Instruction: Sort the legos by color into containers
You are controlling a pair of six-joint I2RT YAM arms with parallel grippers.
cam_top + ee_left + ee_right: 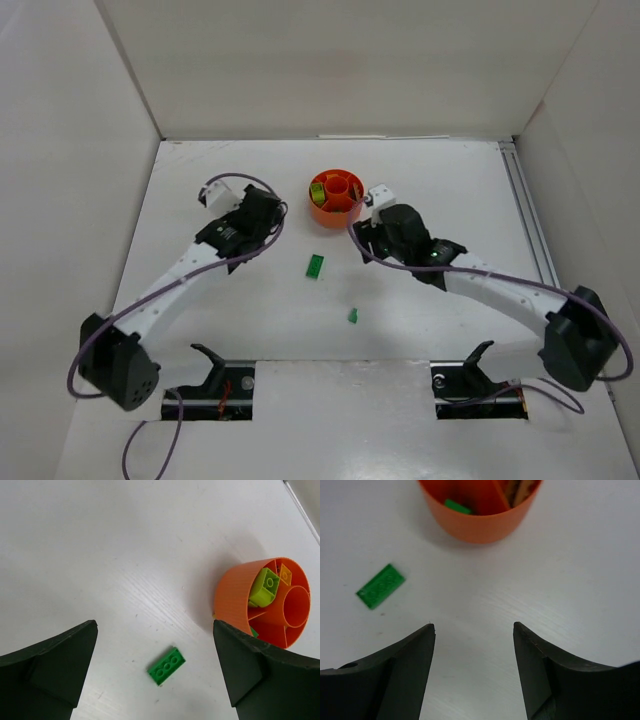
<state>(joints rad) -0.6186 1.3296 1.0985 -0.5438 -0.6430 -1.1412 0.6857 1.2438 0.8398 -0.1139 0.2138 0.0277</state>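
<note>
Green brick (166,665): flat on the surface (100,555) near the orange dish (235,600), slanted, centred ahead of the spread, empty left end effector (154,640); off-side of the right end effector (472,630), likewise spread.

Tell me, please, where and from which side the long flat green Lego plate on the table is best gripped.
Grip the long flat green Lego plate across its two long edges, near the middle, coming straight down from above. It lies flat with its studs down, so the short width probably fits between the jaws best, and bare table surrounds it.
</note>
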